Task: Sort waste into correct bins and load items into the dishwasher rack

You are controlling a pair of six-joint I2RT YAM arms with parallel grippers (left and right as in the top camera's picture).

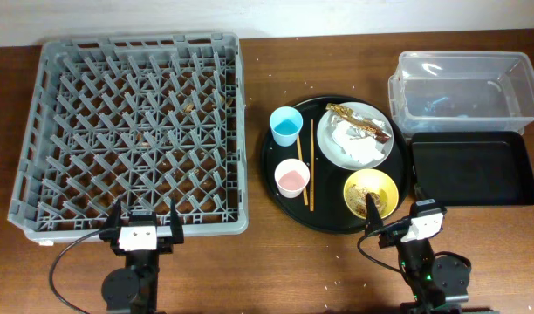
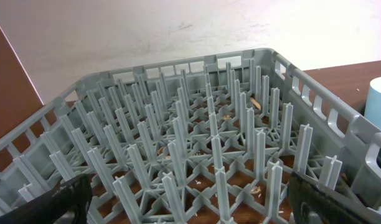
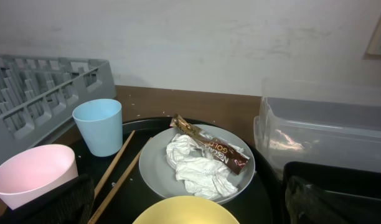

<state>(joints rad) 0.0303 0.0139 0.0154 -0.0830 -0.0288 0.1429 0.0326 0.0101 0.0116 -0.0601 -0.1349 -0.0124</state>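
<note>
Between right claw and plate: bowl

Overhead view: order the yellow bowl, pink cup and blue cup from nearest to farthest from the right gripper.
1. Yellow bowl: just in front of the right gripper, at the near edge of the round tray.
2. Pink cup: left of the bowl.
3. Blue cup: behind the pink cup, at the tray's far left.

Grey pegged plastic rack sits left. White round plate holds crumpled napkins and brown-gold wrapper, near yellow bowl, blue cup, pink cup, chopsticks. Clear tub, black rectangular tray right.
</note>
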